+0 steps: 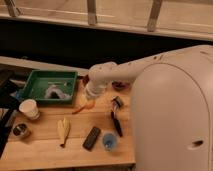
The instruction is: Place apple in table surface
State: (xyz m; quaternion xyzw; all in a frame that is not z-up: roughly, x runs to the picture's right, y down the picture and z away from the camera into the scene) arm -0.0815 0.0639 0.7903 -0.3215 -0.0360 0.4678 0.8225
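Note:
The apple [82, 101] is a small yellow-orange round fruit. It is just below the green tray's right corner, up in the air at my gripper's tip, well above the light-brown wooden table surface [45, 150]. My white arm reaches in from the right. Its gripper [91, 95] points down right beside and above the apple and partly covers it. I cannot tell whether the gripper touches the apple. A thin red-orange item [84, 108] lies just under the apple.
A green tray [37, 80] sits at the back left. On the table there are also a white paper cup [29, 108], a small dark tin [20, 131], a pale yellow banana-shaped thing [62, 130], a black block [91, 138], a blue cup [109, 141] and a black tool [117, 119]. My body fills the right side.

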